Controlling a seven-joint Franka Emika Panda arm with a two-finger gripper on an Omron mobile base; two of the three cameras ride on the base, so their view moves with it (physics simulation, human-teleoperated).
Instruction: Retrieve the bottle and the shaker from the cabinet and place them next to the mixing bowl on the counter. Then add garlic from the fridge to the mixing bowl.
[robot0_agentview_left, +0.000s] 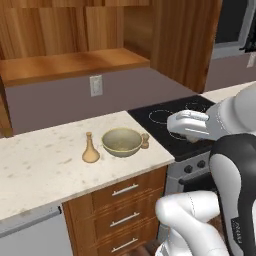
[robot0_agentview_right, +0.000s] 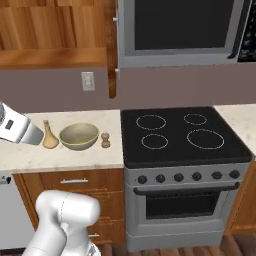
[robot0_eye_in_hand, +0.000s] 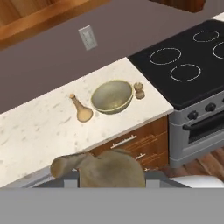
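At the bottom of the hand view, the gripper (robot0_eye_in_hand: 111, 181) is closed on a lumpy tan garlic bulb (robot0_eye_in_hand: 105, 168), rounded w/ a stubby stem poking left; finger tips show on either side of it. Beyond, on the pale speckled stone counter (robot0_eye_in_hand: 35, 127), sits the olive-beige round mixing bowl (robot0_eye_in_hand: 111, 96), smooth & hollow. Just left of it stands the tan long-necked bottle (robot0_eye_in_hand: 81, 109) w/ a bulbous base; just right, the small brown turned-wood shaker (robot0_eye_in_hand: 139, 90). Neither touches the bowl. Further right, flat glossy black cooktop (robot0_eye_in_hand: 192, 57) w/ white ring marks. White wall outlet (robot0_eye_in_hand: 88, 37) on the grey-mauve backsplash above.
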